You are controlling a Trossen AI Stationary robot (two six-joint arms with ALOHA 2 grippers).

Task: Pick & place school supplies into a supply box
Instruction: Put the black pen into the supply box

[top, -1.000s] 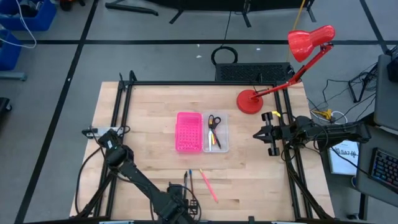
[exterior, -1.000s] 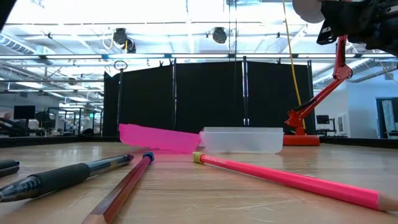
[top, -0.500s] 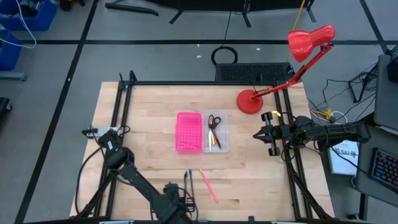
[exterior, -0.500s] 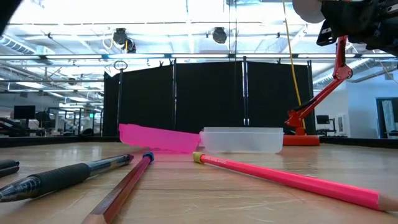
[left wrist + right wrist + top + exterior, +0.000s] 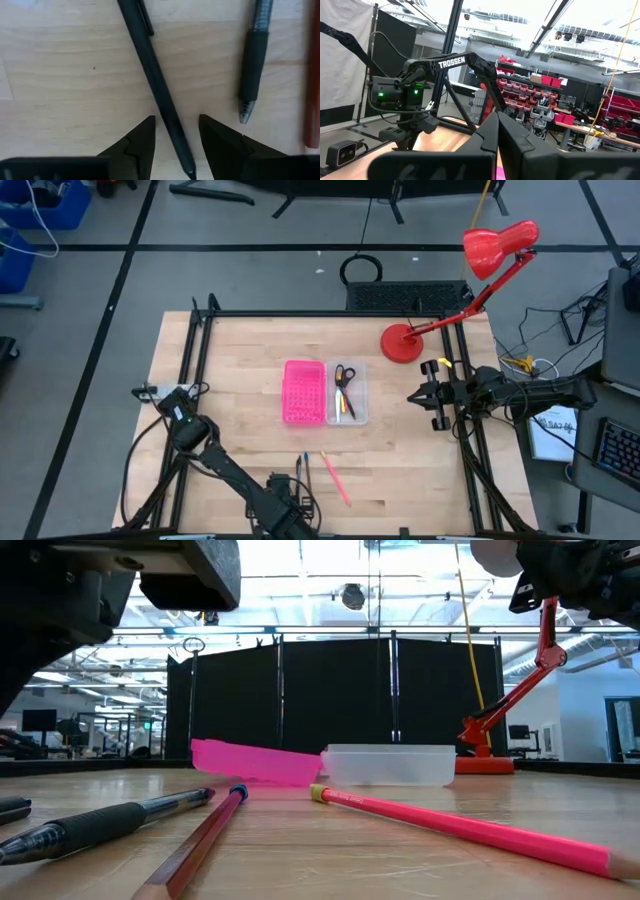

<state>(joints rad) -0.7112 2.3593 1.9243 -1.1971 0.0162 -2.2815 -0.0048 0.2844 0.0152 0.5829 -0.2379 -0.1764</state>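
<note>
My left gripper [image 5: 176, 122] is open at the table's near edge [image 5: 287, 500]. It points down over a thin black pen [image 5: 155, 75], with one finger on each side of the pen's tip end and not touching it. Beside that pen lie a grip pen [image 5: 255, 65] and a brown pencil [image 5: 312, 75]. A pink pencil [image 5: 335, 478] lies flat to their right. The clear supply box [image 5: 347, 393] holds the black-handled scissors [image 5: 345, 375] and yellow and pink sticks [image 5: 340, 406]. My right gripper [image 5: 420, 395] waits shut at the table's right side.
A bright pink perforated panel [image 5: 303, 391] lies against the box's left side. A red desk lamp [image 5: 403, 343] stands at the far right. Black frame rails [image 5: 195, 370] run along the table's left and right sides. Bare wood lies between the box and the pens.
My left gripper has come into the upper left of the low view, where it did not show before, above the pens at the near edge. The pens, pencils, box and right arm have stayed put.
</note>
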